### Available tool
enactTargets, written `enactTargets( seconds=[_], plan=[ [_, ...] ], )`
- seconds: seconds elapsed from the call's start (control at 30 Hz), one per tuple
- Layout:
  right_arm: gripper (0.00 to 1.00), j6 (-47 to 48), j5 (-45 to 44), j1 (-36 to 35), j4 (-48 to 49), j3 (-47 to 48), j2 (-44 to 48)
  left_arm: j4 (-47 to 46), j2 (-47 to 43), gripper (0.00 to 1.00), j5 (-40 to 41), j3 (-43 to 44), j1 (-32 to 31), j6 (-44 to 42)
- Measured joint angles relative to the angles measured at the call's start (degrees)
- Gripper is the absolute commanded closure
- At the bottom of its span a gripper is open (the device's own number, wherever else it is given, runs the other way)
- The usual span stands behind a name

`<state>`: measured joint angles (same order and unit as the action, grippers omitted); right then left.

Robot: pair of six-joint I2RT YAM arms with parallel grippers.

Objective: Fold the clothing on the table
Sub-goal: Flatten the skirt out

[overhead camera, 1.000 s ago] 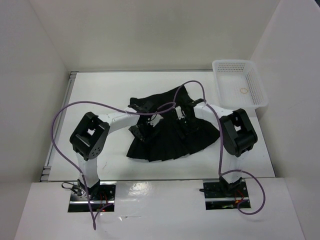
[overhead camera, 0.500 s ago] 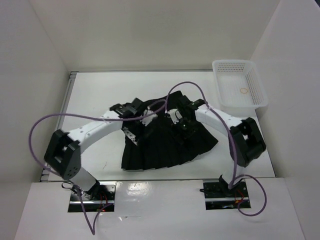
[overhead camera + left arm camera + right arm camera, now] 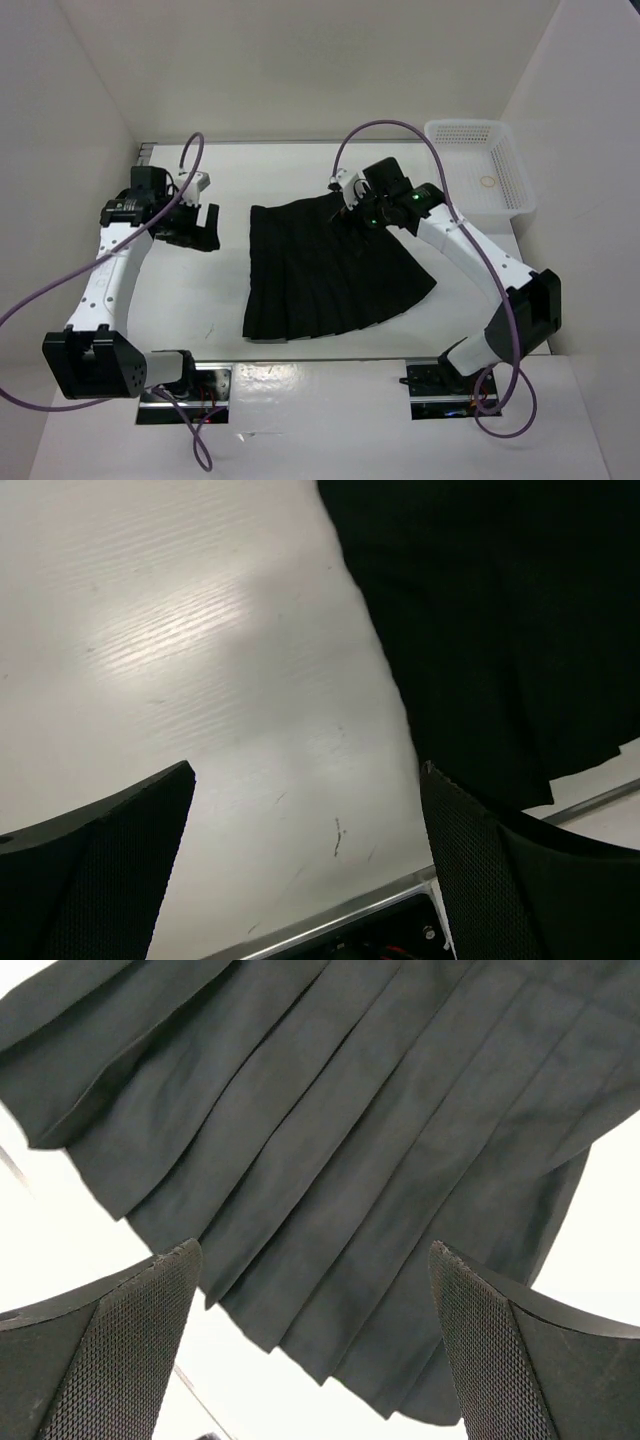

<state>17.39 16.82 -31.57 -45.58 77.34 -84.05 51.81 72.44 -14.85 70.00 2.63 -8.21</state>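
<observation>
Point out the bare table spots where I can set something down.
The widest bare table lies between the left arm and the skirt. A clear strip runs behind the skirt, along the back wall. The right side is crowded: right claw, its arm and the basket.

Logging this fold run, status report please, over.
Left gripper open over table; right gripper open above skirt waistband. Skirt spread flat, unfolded. Basket well clear.

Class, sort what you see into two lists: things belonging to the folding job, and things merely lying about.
Belonging to the job: black skirt, table, left gripper, right gripper, both open.
Lying about: white mesh basket, small round object inside it.
</observation>
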Motion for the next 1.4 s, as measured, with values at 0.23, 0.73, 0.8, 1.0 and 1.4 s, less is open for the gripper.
enactTargets(
  seconds=[0.23,0.73,0.8,1.0,1.4],
  plan=[
    [0.03,-0.09,3.76,6.71,1.99,1.66,-8.7,-6.51,8.76,0.03,-11.43,-0.07,0.66,-3.69],
    [0.04,2.23,9.25,17.94,-2.6,4.35,-10.21,-16.5,42.14,0.35,-28.13,10.21,2.82,-5.49],
    [0.04,2.45,9.03,17.94,-2.93,4.61,-10.27,-17.33,44.3,0.44,-29.14,12.46,2.82,-5.22],
    [0.04,2.86,8.55,17.94,-3.74,5.6,-10.27,-18.69,50.16,0.48,-30.21,17.25,2.82,-4.76],
    [0.04,3.08,8.41,17.94,-4.76,7.52,-11.34,-21.18,53.07,0.48,-29.51,20.17,2.73,-0.79]
  ],
)
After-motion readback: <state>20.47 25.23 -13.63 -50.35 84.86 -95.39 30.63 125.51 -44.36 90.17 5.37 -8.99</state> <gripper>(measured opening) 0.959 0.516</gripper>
